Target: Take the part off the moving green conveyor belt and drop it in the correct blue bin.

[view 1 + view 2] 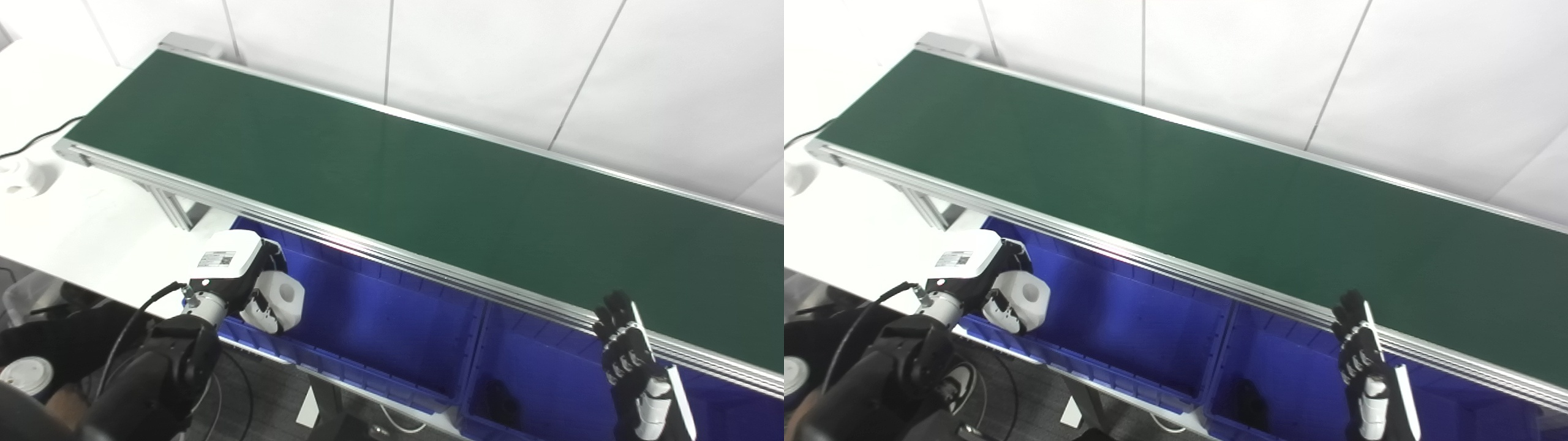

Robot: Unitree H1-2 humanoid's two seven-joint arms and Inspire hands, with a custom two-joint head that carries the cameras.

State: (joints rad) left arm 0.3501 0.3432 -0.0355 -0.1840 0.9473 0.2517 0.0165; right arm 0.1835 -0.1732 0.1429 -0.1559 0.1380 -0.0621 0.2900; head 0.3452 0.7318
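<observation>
Over the left blue bin (380, 318), the left hand (260, 288) gripped a white part (283, 300); the right hand (628, 355) stood open, fingers spread.

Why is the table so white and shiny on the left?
In both eye views the white table is washed out by bright light, hiding detail; the green conveyor belt shows a faint sheen; the dark thing in the right blue bin is too shadowed to identify.

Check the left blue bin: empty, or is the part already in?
Looks empty. The left blue bin shows only bare blue floor; the white part sits in the left hand over the bin's near-left corner, not released.
</observation>
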